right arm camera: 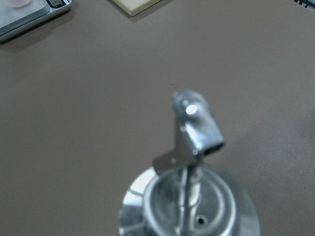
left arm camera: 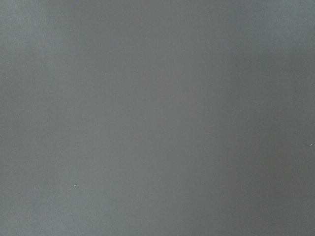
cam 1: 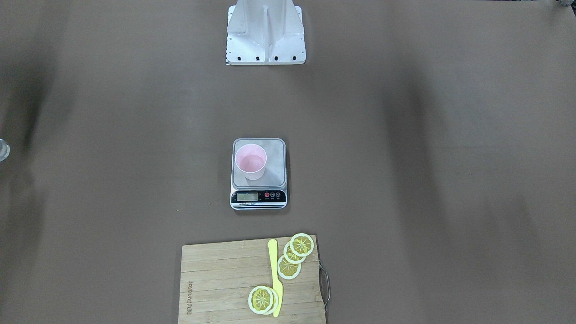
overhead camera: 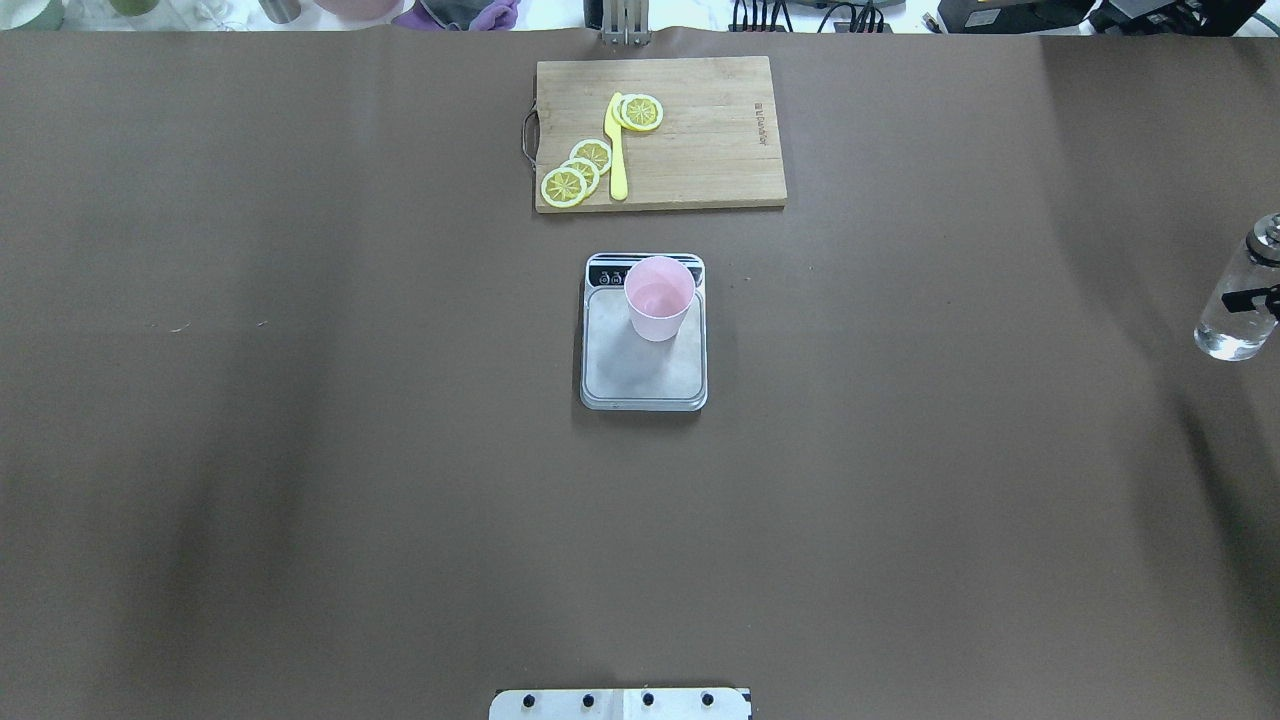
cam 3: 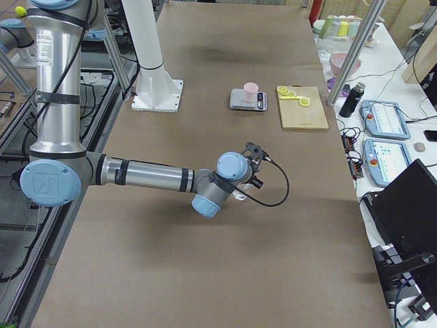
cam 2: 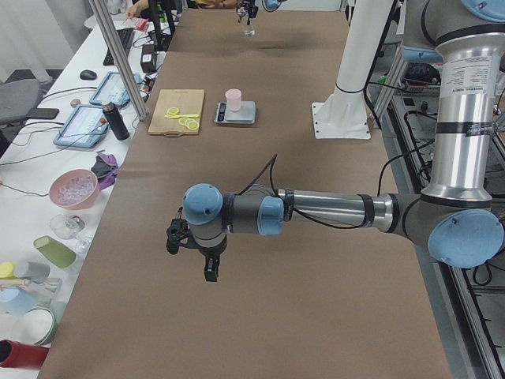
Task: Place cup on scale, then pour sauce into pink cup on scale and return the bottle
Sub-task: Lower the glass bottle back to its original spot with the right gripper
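Observation:
The pale pink cup (cam 1: 250, 161) stands upright on the grey scale (cam 1: 274, 155), toward its display end, with clear liquid in it; both also show in the overhead view, cup (overhead camera: 659, 297) and scale (overhead camera: 640, 375). The clear glass bottle (overhead camera: 1238, 320) with its silver spout (right arm camera: 194, 128) is held up above the table. My right gripper (overhead camera: 1252, 298) holds it around the middle; only one black finger shows. My left gripper (cam 2: 192, 257) hangs over bare table far from the scale, and I cannot tell whether it is open.
A wooden cutting board (overhead camera: 700, 150) with lemon slices (overhead camera: 578, 172) and a yellow knife (overhead camera: 617, 150) lies beyond the scale. The robot's base plate (cam 1: 265, 40) is on the near side. Cups, bowls and tablets sit off the table's far edge (cam 2: 75, 189).

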